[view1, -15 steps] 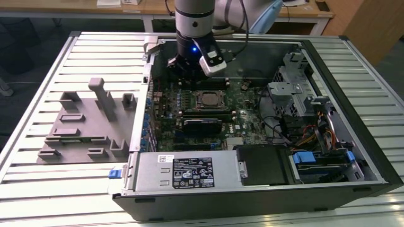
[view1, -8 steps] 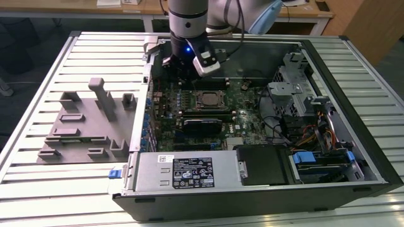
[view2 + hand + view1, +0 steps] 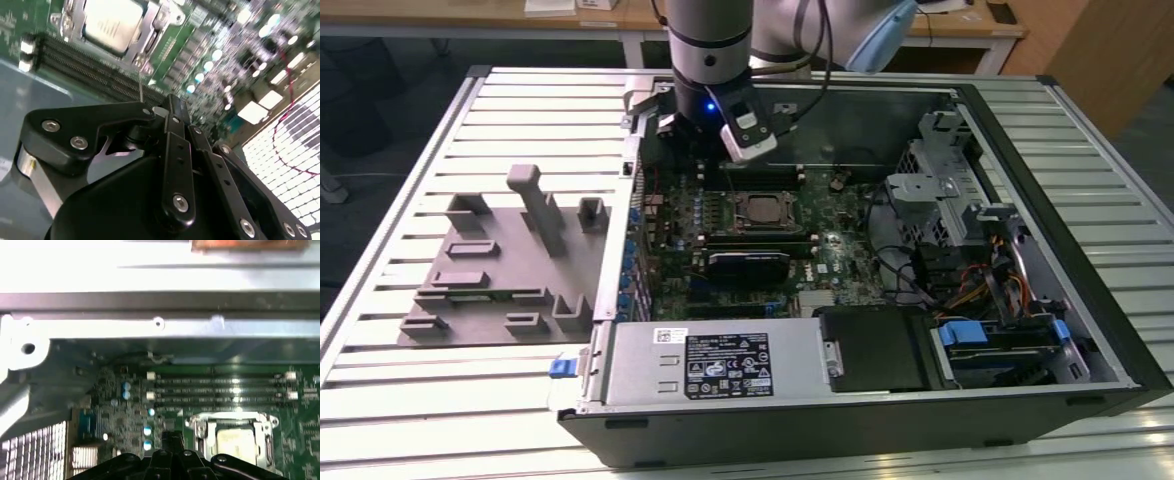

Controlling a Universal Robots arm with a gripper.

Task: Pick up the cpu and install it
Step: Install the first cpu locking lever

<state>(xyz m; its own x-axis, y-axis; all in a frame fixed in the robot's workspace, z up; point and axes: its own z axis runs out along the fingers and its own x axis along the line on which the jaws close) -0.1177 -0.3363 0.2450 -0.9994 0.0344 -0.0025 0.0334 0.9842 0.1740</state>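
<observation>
The cpu [image 3: 761, 210], a silvery-grey square chip, lies flat in its socket frame in the middle of the green motherboard [image 3: 680, 250] inside the open computer case. Both wrist views show it too: cpu [image 3: 112, 22] and cpu [image 3: 234, 440] within the metal socket bracket. My gripper [image 3: 700, 152] hangs above the board's far edge, beyond the memory slots and off to the exterior view's left of the cpu, apart from it. In the second wrist view the gripper [image 3: 170, 106] has its black fingers [image 3: 175, 132] pressed together with nothing between them. Its tip [image 3: 170, 437] also shows beside the socket.
A grey tray with upright blocks [image 3: 507, 270] lies on the slatted table to the exterior view's left of the case. A power supply [image 3: 707, 365] fills the near side, a black block [image 3: 747, 265] sits near the socket, and drive cages with cables [image 3: 961, 230] crowd the right.
</observation>
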